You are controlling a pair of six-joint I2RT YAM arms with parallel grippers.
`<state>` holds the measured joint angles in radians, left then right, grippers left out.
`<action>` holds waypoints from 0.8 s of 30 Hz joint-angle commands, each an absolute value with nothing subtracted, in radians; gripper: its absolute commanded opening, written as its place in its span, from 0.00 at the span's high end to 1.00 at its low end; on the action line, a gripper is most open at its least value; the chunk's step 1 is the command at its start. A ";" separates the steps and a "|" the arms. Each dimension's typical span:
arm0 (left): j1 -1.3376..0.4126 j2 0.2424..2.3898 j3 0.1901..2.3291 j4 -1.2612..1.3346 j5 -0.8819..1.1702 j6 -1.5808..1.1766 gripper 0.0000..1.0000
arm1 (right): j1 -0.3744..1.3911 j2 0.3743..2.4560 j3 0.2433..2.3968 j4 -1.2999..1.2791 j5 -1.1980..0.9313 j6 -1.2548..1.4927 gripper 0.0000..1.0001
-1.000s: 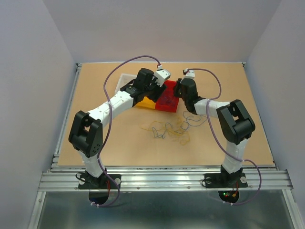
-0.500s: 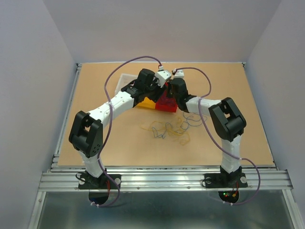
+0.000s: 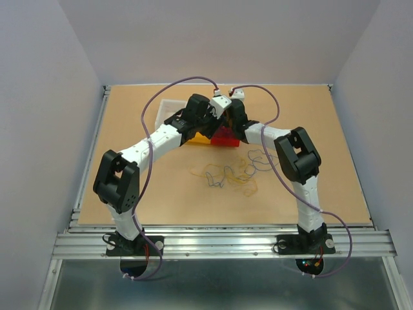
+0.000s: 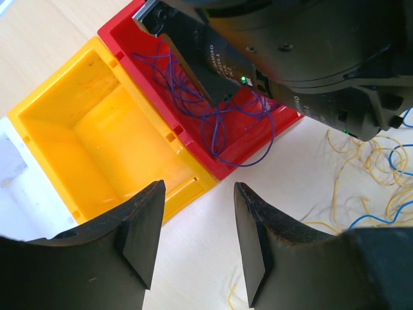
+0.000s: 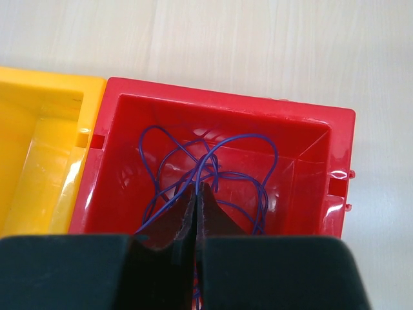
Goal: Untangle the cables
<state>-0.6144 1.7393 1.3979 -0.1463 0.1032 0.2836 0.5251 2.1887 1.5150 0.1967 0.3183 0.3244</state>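
Thin blue-purple wire (image 5: 258, 139) already lies in the red plastic bin (image 5: 310, 123) beneath the right pincer (image 5: 195, 194), jaws together. Left pincer (image 4: 197, 200) apart, empty. Yellow-and-blue wire tangle (image 3: 232, 174) nearer the arm bases still awaits on the desk (image 3: 161, 194).

Rear overhead overview; wrist views close above red bin (image 5: 222, 102)

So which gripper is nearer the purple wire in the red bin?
Right. The right gripper is shut over the red bin, tips right at the purple wire; the left gripper hovers open outside the bins, near the yellow bin's corner.
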 commanded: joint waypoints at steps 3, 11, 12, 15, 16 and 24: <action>-0.617 1.654 1.368 -0.081 0.037 0.282 0.43 | 0.531 2.194 1.545 0.120 0.313 0.350 0.92; -0.580 1.579 1.313 -0.005 0.008 0.242 0.43 | 0.540 2.115 1.548 0.123 0.370 0.347 0.80; -0.571 1.569 1.309 -0.005 0.009 0.236 0.43 | 0.540 2.111 1.551 0.123 0.371 0.348 0.80; -0.539 1.539 1.287 0.046 0.012 0.218 0.43 | 0.540 2.105 1.563 0.124 0.370 0.350 0.79; -0.534 1.533 1.284 0.051 0.015 0.215 0.43 | 0.540 2.106 1.568 0.124 0.368 0.351 0.78; -0.511 1.516 1.269 0.067 0.034 0.207 0.42 | 0.560 2.057 1.548 0.123 0.425 0.342 0.38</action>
